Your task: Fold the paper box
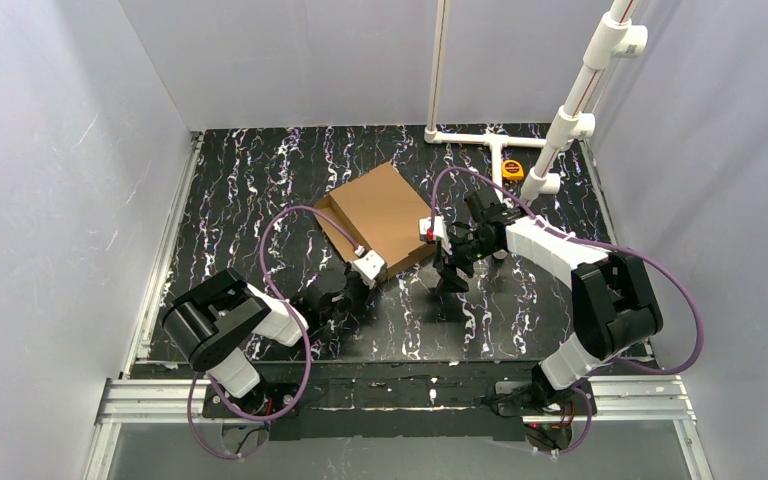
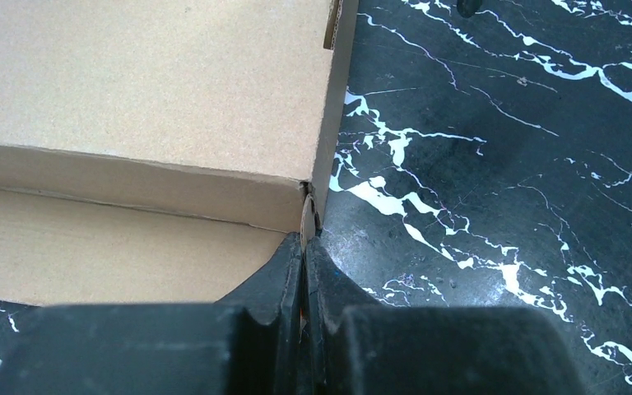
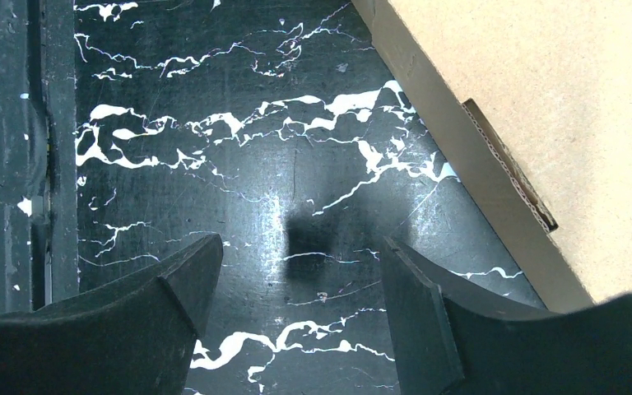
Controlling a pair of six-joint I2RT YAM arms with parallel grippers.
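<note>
The box (image 1: 385,205) lies flat on the tabletop (image 1: 240,190). It is turned so that one corner points back at the two arms. Its top is shut and smooth. A flat flap (image 2: 90,247) sticks out low along the box's left side and rests on the tabletop.

The left claw (image 2: 304,247) is at the box's near corner. Its two fingers are pressed tight together. The tips touch the corner, where the box wall meets the flap. A thin bit of card sits right at the tips. I cannot tell if the claw pinches it.

The right claw (image 3: 296,255) is just beside the box's right side, close to that same near corner. Its fingers are wide apart, and only bare tabletop shows between them. The box wall runs along just past one finger and does not touch it.

Behind the box stand white pipes (image 1: 470,135). A small yellow tape (image 1: 512,168) lies by them, well apart from the box.
</note>
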